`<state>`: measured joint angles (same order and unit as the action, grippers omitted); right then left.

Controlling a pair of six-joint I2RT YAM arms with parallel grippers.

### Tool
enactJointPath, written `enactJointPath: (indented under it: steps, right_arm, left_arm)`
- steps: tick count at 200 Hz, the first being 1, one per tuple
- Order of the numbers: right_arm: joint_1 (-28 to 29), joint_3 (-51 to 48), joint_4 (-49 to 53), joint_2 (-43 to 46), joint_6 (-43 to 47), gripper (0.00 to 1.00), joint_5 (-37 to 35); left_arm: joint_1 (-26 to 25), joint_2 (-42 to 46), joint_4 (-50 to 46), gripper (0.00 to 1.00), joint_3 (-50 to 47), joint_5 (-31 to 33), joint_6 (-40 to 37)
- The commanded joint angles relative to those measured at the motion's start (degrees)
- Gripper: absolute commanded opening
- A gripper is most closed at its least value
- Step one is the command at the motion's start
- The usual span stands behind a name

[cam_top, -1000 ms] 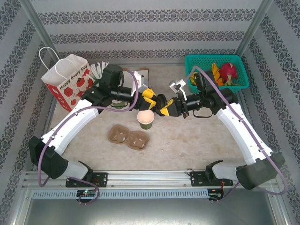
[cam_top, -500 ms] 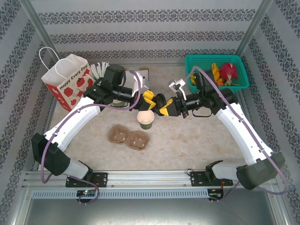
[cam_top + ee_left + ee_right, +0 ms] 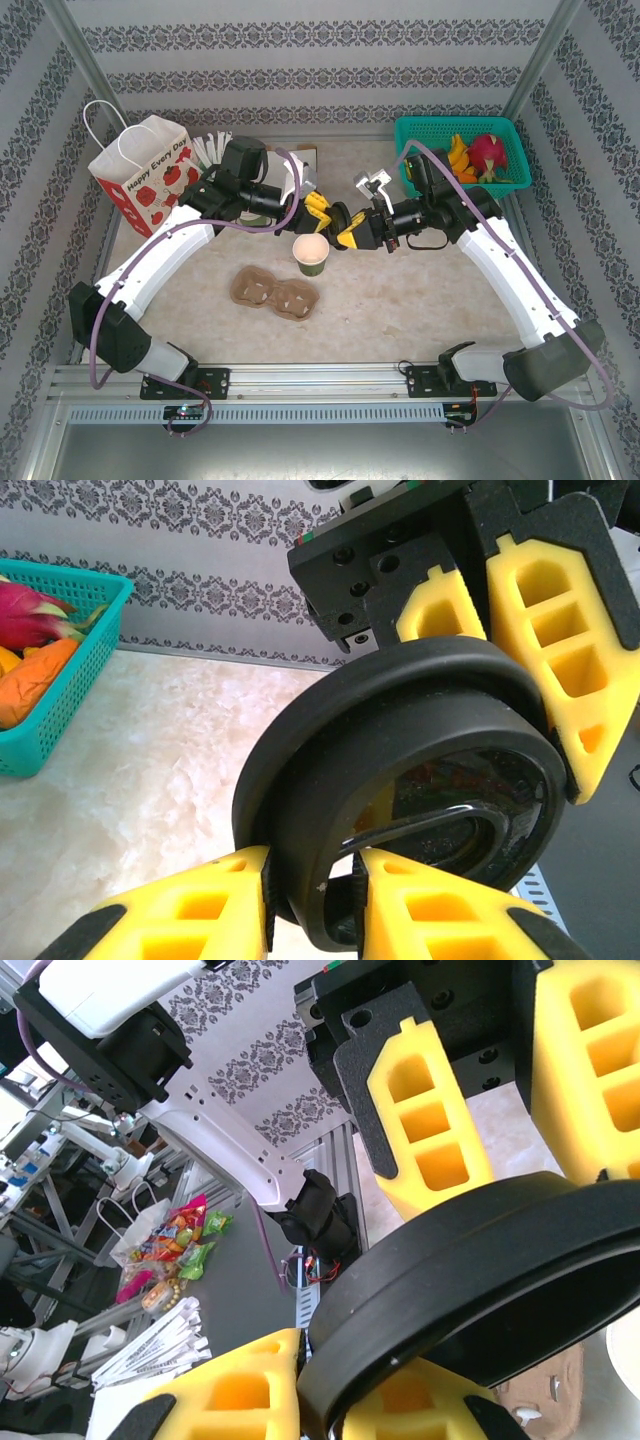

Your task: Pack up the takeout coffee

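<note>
The olive-green cup (image 3: pixel 311 255) stands open near the middle of the counter (image 3: pixel 420 300). Its black lid (image 3: pixel 400 770) hangs just above it, pinched by the right arm while the left closes around it (likely a handover). The right pincer (image 3: pixel 322 1365) is clamped tight on one rim edge. The left pincer (image 3: pixel 315 885) sits narrow on the opposite edge, pads still closing.

Takeout coffee, unpacked: an olive-green paper cup (image 3: pixel 311 256), cream inside, stands upright and uncovered near the middle of the bench (image 3: pixel 420 300). Its round black lid (image 3: pixel 400 770) hangs tilted on edge in the air close by, its rim pinched in the right jaws while the left ones close in.
</note>
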<state>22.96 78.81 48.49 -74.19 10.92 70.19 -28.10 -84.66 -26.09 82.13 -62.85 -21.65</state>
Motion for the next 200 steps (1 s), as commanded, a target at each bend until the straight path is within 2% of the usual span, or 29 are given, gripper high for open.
enactJointPath:
  steps: [1, 46, 71, 76, 86, 99, 115, 119, 126, 130, 161, 187, 200]
  right_arm:
    - [0.7, 1.3, -1.6, -0.8, 2.1, 0.00, 2.4]
    - [0.8, 0.6, -2.4, -0.6, 1.9, 0.00, 1.9]
    - [0.5, -0.5, -4.4, 0.2, 0.9, 0.00, 0.0]
    - [0.4, -0.9, -5.4, 0.5, 0.3, 0.07, -0.7]
    - [0.1, -2.3, -9.2, 1.6, -2.6, 0.25, -3.8]
    - [-0.1, -4.3, -13.3, 3.4, -5.6, 0.50, -10.6]
    - [-0.4, -7.0, -18.3, 5.5, -10.1, 0.70, -19.5]
    - [-0.5, -7.9, -19.8, 6.1, -11.3, 0.78, -21.4]
    - [-0.5, -9.3, -22.0, 7.0, -12.9, 0.87, -24.5]
    - [-0.5, -10.5, -23.7, 7.7, -14.3, 0.97, -27.4]
    - [-0.5, -16.3, -31.4, 11.0, -25.0, 0.98, -46.1]
    - [-0.2, -19.9, -34.9, 12.4, -34.7, 0.98, -54.6]
    - [0.6, -22.5, -35.6, 13.1, -39.8, 0.98, -62.2]
  left_arm:
    - [-0.1, -0.7, 2.1, 0.26, 1.9, -4.3, 0.5]
    - [-0.2, 0.1, 4.5, 0.00, 1.1, -3.9, 2.4]
    - [-0.1, 1.1, 6.1, 0.00, -0.4, 0.0, 3.6]
    - [-0.2, 1.4, 6.5, 0.00, -0.7, 1.0, 4.2]
    - [-0.1, 1.9, 8.0, 0.00, -1.6, 3.7, 5.7]
    - [-0.2, 2.5, 10.5, 0.00, -3.1, 8.7, 8.7]
    - [-0.2, 3.0, 13.5, 0.00, -5.1, 16.5, 12.5]
    - [-0.1, 3.1, 14.2, 0.00, -5.7, 18.7, 13.7]
    - [-0.2, 3.2, 15.0, 0.00, -6.5, 21.6, 15.4]
    - [-0.2, 3.3, 15.2, 0.00, -6.8, 23.2, 16.5]
    - [-0.4, 3.2, 12.7, 0.00, -7.7, 33.7, 25.4]
    - [-1.2, 2.4, 1.9, 0.00, -5.0, 43.7, 31.9]
    - [-1.6, 2.1, -2.9, 0.00, -4.1, 45.8, 34.3]
